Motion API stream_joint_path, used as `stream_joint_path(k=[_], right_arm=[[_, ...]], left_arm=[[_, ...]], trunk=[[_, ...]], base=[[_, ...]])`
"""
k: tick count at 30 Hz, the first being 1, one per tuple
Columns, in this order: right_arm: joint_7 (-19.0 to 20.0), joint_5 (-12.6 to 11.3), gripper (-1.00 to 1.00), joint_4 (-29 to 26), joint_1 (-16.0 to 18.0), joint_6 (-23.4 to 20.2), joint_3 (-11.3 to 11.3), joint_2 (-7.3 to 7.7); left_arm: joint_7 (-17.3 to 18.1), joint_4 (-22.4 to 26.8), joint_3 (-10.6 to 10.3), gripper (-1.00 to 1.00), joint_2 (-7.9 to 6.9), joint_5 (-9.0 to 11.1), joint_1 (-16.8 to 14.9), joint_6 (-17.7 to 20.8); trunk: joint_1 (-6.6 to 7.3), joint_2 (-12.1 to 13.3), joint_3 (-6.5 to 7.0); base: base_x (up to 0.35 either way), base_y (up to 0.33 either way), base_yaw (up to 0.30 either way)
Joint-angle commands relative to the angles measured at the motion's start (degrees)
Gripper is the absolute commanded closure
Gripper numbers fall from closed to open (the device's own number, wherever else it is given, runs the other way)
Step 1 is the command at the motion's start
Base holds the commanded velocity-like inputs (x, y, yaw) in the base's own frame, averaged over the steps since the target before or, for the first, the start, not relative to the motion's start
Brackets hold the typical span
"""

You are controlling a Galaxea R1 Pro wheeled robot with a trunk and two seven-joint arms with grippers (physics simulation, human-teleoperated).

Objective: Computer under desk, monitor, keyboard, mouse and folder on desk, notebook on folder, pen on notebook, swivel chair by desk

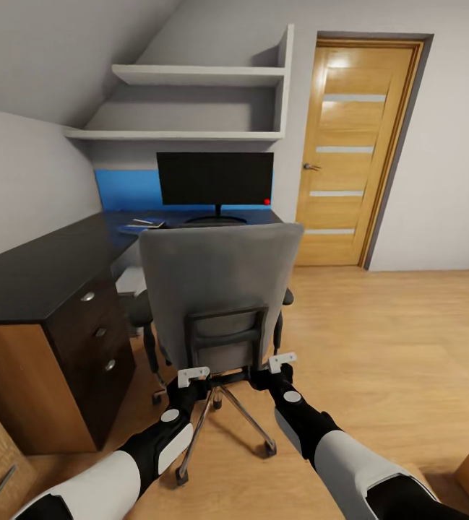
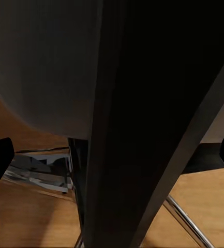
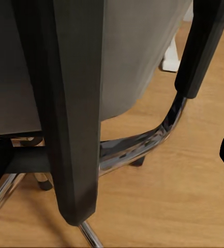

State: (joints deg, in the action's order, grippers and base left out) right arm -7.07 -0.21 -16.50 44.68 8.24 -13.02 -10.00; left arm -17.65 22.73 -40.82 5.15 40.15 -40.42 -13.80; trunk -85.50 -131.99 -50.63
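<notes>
Both grippers, left (image 1: 193, 375) and right (image 1: 282, 360), are reaching at chair (image 1: 220, 289) back's dark frame, grasp unclear; monitor (image 1: 214, 178) is standing at 12 o'clock on tabletop (image 1: 39, 267).

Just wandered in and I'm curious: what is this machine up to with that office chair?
A two-armed robot is behind the swivel chair, its left gripper and right gripper at the dark frame on the chair's back, one on each side. The chair faces the black desk, where the monitor stands. Whether the grippers are clamped on the frame can't be told.
</notes>
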Motion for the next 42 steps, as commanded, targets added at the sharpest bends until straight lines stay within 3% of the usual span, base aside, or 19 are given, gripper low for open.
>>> stream_joint_path(k=[1,42], right_arm=[[-0.5,0.01,-1.0,0.07,0.06,0.17,-0.16,0.0],[-0.31,0.03,-1.0,0.15,0.06,0.45,-0.16,0.0]], left_arm=[[-0.46,0.03,-0.18,-1.0,-0.05,0.11,-0.1,-0.35],[-0.46,-0.05,-0.14,-1.0,-0.05,0.11,-0.1,-0.17]], trunk=[[-0.02,-0.02,-0.04],[-0.02,-0.02,-0.04]], base=[[0.322,0.0,0.0],[0.328,0.0,0.0]])
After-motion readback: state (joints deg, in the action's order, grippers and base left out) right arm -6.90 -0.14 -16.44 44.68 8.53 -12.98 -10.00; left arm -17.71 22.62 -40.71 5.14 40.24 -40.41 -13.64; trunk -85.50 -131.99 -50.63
